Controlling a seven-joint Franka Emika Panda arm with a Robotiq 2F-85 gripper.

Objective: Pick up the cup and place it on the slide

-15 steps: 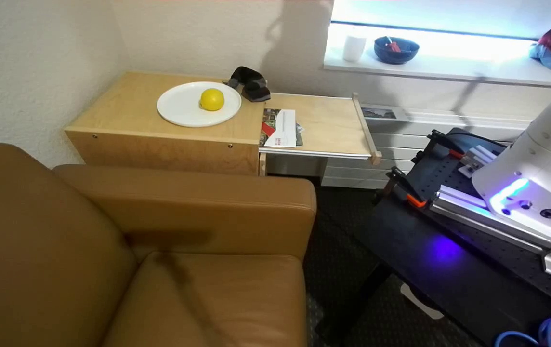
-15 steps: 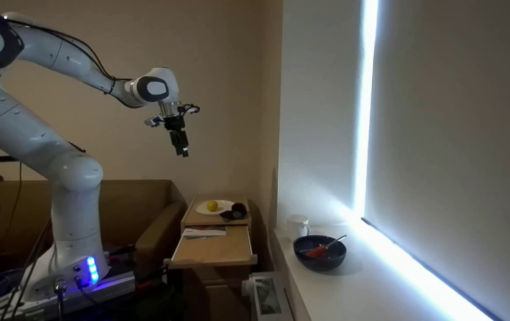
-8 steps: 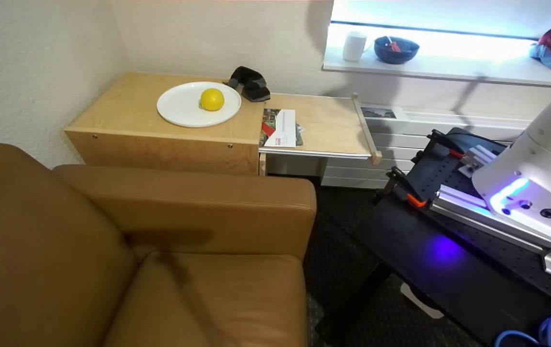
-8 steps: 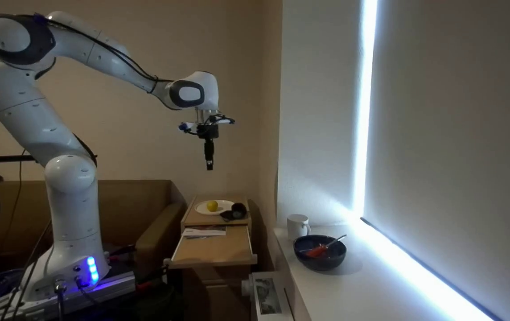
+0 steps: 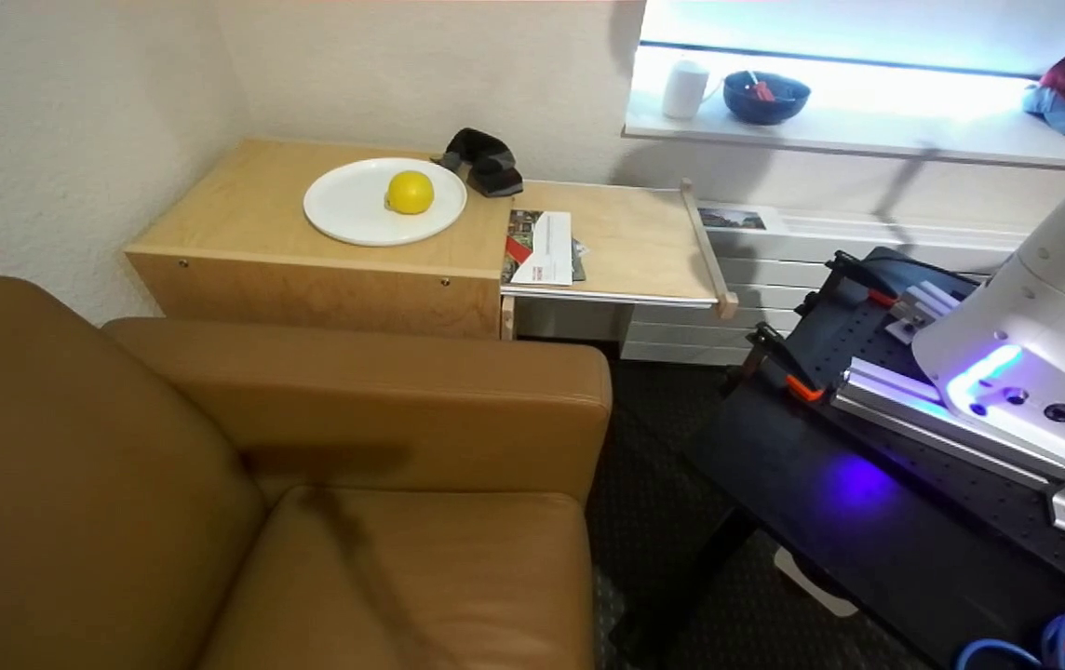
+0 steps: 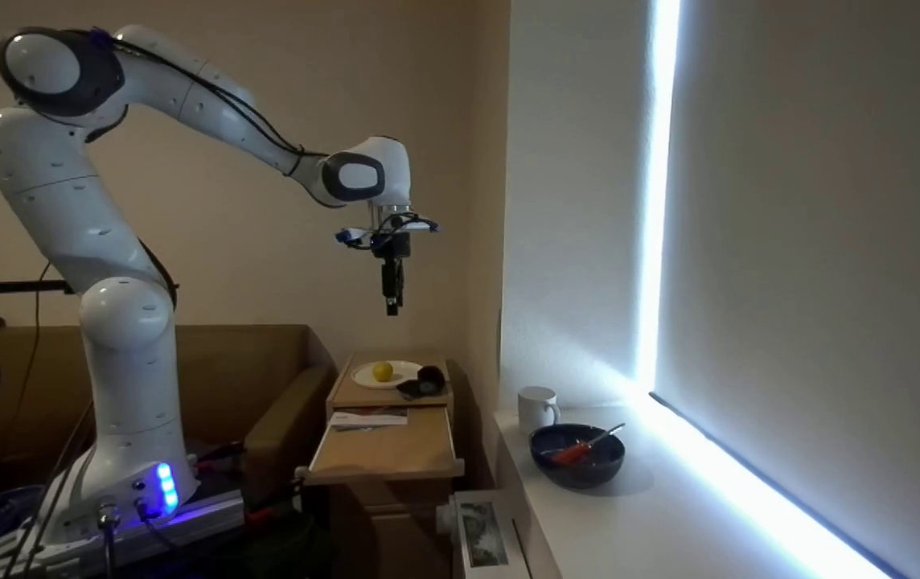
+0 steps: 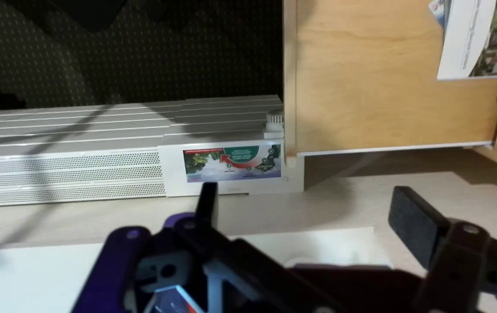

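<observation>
The white arm stands arched high, its end pointing down. Beyond it there's the wooden table, and jutting from that, the slide, where this job should finish. Next to them runs the windowsill, set higher than the slide. The dark hand hangs in the air, its fingers well apart in the wrist view and gripping nothing. On the windowsill sits the dark blue bowl, and just beside it, at the end nearer the table, the white cup stands upright, its long axis running up and down much like the hand's own. What matters: the cup lies lower than the hand and off toward the windowsill side, not under the fingers. So I'd expect a sideways crossing first and the drop after; how far along the windowsill the hand must shift, I can't tell from here. Smallest of all, the cup's handle sticks out on the bowl's side, so a finger coming down there would probably have the least room.
</observation>
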